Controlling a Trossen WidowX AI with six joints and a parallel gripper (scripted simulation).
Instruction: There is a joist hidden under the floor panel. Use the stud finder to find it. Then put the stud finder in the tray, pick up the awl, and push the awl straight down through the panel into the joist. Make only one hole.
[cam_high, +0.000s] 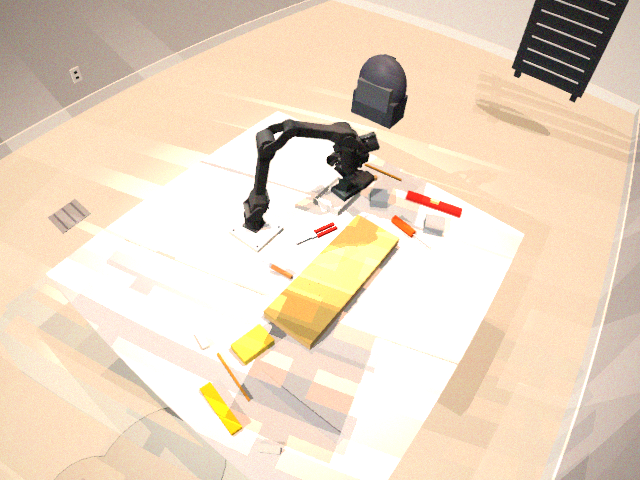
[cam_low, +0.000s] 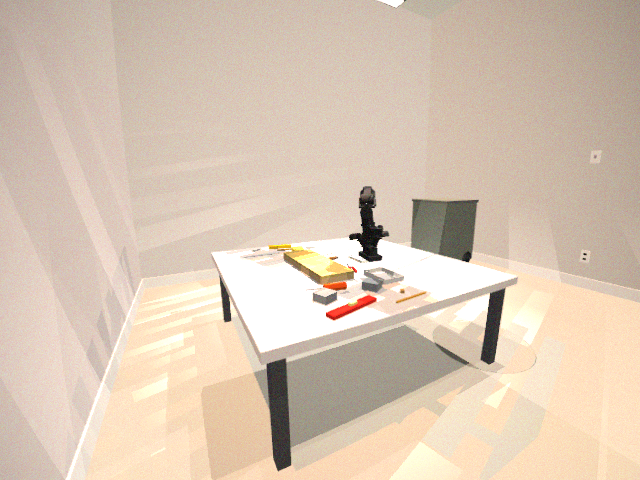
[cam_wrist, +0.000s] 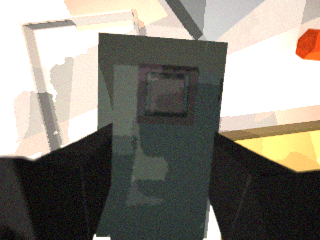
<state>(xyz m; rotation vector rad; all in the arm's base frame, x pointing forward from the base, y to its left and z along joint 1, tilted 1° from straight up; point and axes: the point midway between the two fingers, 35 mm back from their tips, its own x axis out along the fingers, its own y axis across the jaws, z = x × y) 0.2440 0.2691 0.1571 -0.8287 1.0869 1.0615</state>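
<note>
My gripper (cam_high: 353, 174) (cam_low: 370, 248) (cam_wrist: 163, 134) is shut on the dark grey-green stud finder (cam_high: 356, 186) (cam_low: 370, 256) (cam_wrist: 162, 187), which has a small square window. It is held above the table. The pale open tray (cam_low: 393, 281) (cam_wrist: 44, 95) is partly hidden behind it in the top view and lies to its left in the wrist view. The yellow floor panel (cam_high: 336, 268) (cam_low: 315, 265) (cam_wrist: 285, 150) lies flat; in the wrist view its edge is at the right. The awl (cam_high: 403, 226) (cam_low: 336, 285) (cam_wrist: 310, 45), with an orange handle and thin shaft, lies beyond the panel's end.
Two grey blocks (cam_high: 378, 197) (cam_high: 434, 224) and a red level (cam_high: 421, 201) (cam_low: 341, 308) lie near the awl. Red-handled pliers (cam_high: 325, 230) lie between the arm base and panel. A yellow block (cam_high: 252, 343) and a yellow bar (cam_high: 220, 408) lie past the panel's other end.
</note>
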